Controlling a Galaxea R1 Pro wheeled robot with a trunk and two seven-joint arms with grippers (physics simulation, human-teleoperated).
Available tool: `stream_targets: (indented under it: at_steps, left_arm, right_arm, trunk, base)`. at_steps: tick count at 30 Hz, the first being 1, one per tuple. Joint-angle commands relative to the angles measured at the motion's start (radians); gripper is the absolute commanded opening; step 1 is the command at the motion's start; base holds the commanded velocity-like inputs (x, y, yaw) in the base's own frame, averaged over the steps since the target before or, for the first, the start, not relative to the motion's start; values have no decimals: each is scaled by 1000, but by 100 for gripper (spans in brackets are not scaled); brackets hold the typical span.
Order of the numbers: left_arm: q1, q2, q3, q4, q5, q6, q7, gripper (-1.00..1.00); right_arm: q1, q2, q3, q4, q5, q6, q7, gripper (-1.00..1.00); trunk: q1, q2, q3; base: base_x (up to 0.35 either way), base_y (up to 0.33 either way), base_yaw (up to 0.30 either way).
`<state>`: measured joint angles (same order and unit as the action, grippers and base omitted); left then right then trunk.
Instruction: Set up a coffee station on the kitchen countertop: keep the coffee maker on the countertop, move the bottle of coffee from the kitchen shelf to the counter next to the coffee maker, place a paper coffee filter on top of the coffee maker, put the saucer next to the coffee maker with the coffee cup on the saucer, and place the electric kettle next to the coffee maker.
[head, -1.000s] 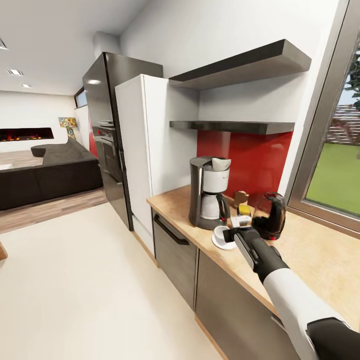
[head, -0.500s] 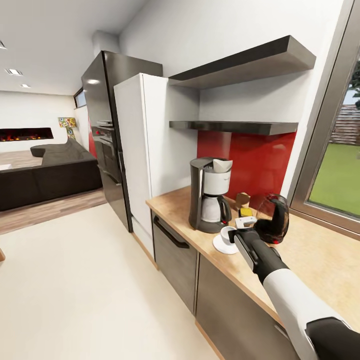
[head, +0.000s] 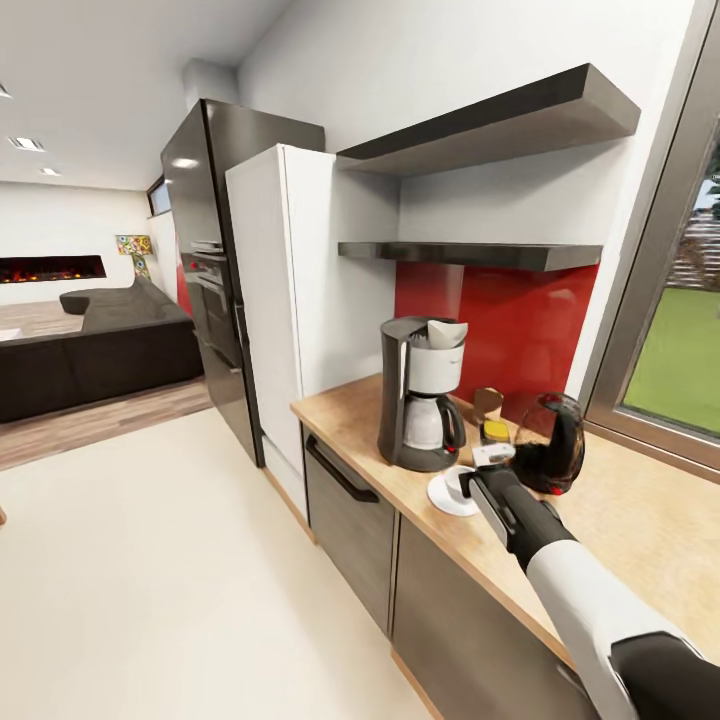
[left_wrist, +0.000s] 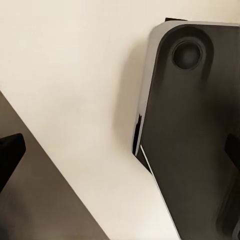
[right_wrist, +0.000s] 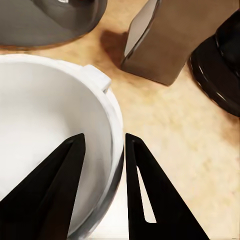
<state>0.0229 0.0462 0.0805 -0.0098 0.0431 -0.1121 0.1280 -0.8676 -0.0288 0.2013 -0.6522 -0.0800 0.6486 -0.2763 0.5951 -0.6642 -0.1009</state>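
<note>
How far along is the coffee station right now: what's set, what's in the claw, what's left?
Looks done: the coffee maker stands on the countertop with the paper filter on top, and the coffee bottle and electric kettle stand beside it. In hand: the right claw straddles the coffee cup rim over the saucer. Left: releasing the cup; whether it already rests on the saucer is unclear.

Right arm reaching up from the lower right of the head view

Its white forearm and black wrist end at the right gripper (right_wrist: 104, 150), whose two dark fingers (right_wrist: 65, 165) straddle a white cup wall, one inside, one outside.
</note>
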Motion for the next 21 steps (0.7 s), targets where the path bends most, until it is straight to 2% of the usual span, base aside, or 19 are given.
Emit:
stream_targets:
  at_steps: [1, 10, 15, 21]
  left_arm:
    - [0, 0, 8, -1, 4, -3, -1, 100]
    - [2, 1, 8, 1, 5, -3, -1, 100]
    - [2, 0, 7, 1, 5, -2, -1, 100]
    - [2, 0, 8, 1, 5, -3, -1, 100]
  right_arm:
    - [-1, -1, 7, 1, -8, 5, -8, -100]
    - [-1, 0, 7, 2, -9, 5, -8, -100]
    - [-1, 1, 7, 2, -9, 5, -8, -100]
    - [-1, 1, 7, 1, -9, 5, -8, -100]
  trunk:
    - [0, -1, -1]
    - [0, -1, -1]
    - [0, -1, -1]
    - [0, -1, -1]
  base:
    - [2, 0, 0]
    - [7, 0, 0]
    - [180, 0, 0]
    - [21, 0, 0]
